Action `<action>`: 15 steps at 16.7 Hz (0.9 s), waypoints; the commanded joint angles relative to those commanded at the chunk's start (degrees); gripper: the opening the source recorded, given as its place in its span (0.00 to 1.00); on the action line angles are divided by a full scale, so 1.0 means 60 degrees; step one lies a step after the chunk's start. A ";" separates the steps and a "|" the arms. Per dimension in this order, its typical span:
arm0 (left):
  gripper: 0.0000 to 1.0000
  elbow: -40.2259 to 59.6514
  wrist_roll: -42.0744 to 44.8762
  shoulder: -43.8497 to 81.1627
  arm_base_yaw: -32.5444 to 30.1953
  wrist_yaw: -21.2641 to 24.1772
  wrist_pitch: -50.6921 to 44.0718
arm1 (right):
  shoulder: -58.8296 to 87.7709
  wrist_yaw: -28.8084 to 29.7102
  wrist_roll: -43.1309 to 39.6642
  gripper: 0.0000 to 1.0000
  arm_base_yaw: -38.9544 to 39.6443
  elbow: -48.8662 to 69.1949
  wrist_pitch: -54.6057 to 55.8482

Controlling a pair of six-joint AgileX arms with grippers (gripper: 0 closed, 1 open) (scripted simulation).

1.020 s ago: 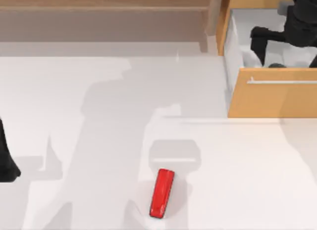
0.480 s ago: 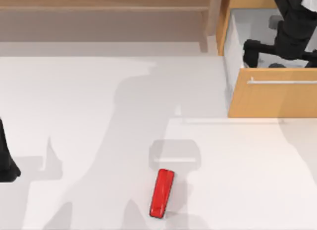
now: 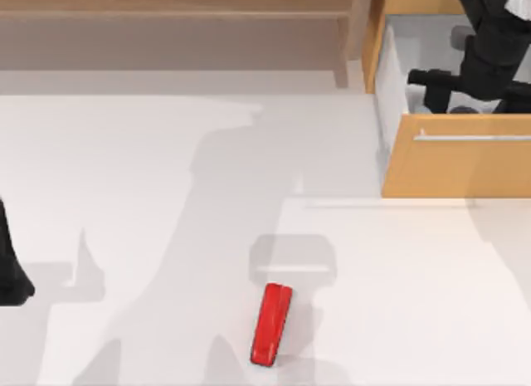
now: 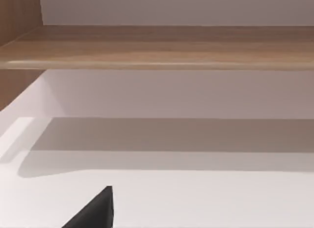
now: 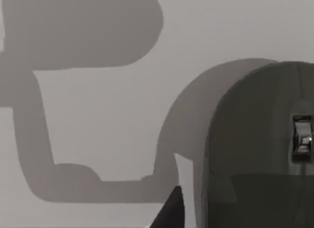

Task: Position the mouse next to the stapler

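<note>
The red stapler (image 3: 272, 324) lies on the white table near the front edge, a little left of centre, with its long side running almost front to back. The mouse (image 5: 260, 149) is dark grey with a small scroll wheel, and it rests on a pale floor very close to the right wrist camera. My right gripper (image 3: 431, 80) is down inside the open wooden drawer (image 3: 456, 166) at the back right, far from the stapler. My left arm (image 3: 10, 270) is parked at the table's left edge.
A wooden shelf (image 3: 174, 4) runs along the back of the table, and the left wrist view also shows the shelf (image 4: 157, 46). The drawer's front panel with its metal handle (image 3: 473, 138) juts out over the table's back right corner.
My right arm has shifted inside the drawer, and its gripper has moved a little to the left and toward the front. The stapler and my left arm have not moved.
</note>
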 joint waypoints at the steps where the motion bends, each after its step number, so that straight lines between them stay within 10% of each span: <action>1: 1.00 0.0000 0.0000 0.0000 0.0000 0.0000 0.0000 | 0.0000 0.0000 0.0000 0.32 0.0000 0.0000 0.0000; 5: 1.00 0.0000 0.0000 0.0000 0.0000 0.0000 0.0000 | 0.0000 0.0000 0.0000 0.02 0.0000 0.0000 0.0000; 15: 1.00 0.0000 0.0000 0.0000 0.0000 0.0000 0.0000 | -0.0006 -0.0004 0.0015 0.00 0.0024 0.0000 -0.0001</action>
